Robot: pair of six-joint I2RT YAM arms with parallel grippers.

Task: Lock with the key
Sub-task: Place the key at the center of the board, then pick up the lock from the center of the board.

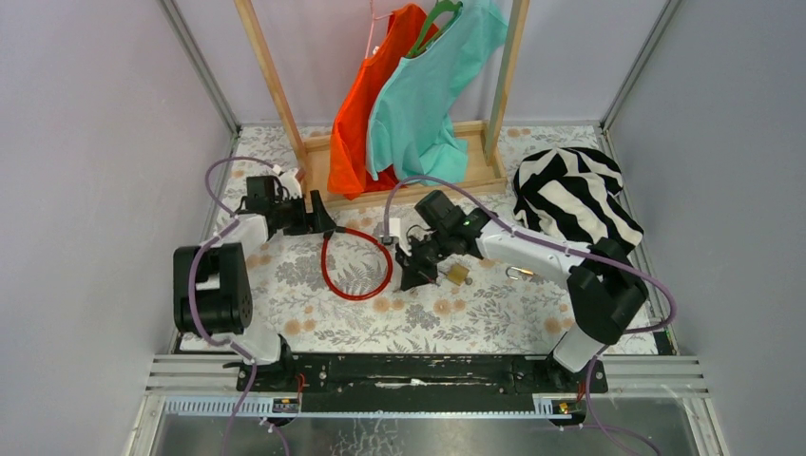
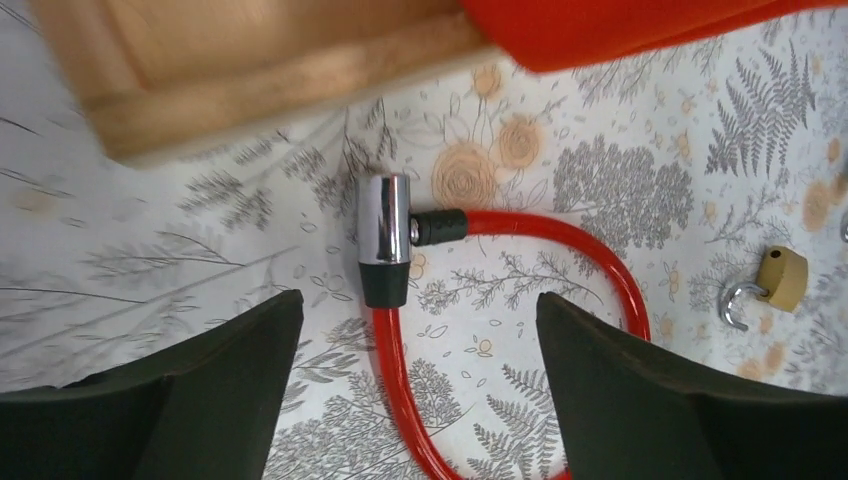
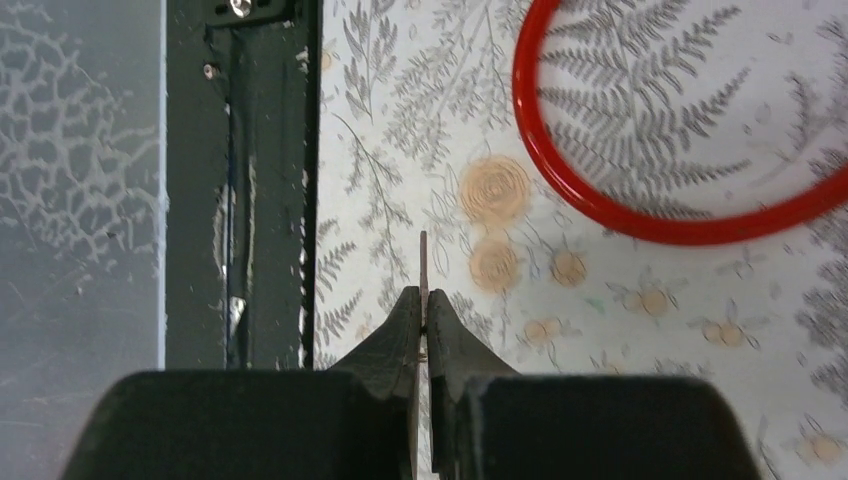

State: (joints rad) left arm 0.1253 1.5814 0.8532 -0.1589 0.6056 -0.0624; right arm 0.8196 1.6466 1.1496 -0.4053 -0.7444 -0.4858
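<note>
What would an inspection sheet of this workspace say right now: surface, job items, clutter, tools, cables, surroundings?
Surface: floral-print tablecloth, flat.
Job's things: red cable lock with chrome cylinder, cable end seated in the cylinder; small brass padlock, shackle open; thin metal key, seen edge-on.
Clutter: black-and-white striped cloth, far right.
Tools: left tool open above the lock cylinder; right tool shut on the key.
Cables: purple cables run along both arms.
Surroundings: wooden clothes rack holding an orange shirt and a teal shirt.

Grey walls (image 1: 86,142), flower-printed worktop (image 1: 475,318).
Wooden rack (image 1: 273,85) with orange shirt (image 1: 354,123) and teal shirt (image 1: 423,104) at the far edge; striped cloth (image 1: 570,195) by the far right corner.
</note>
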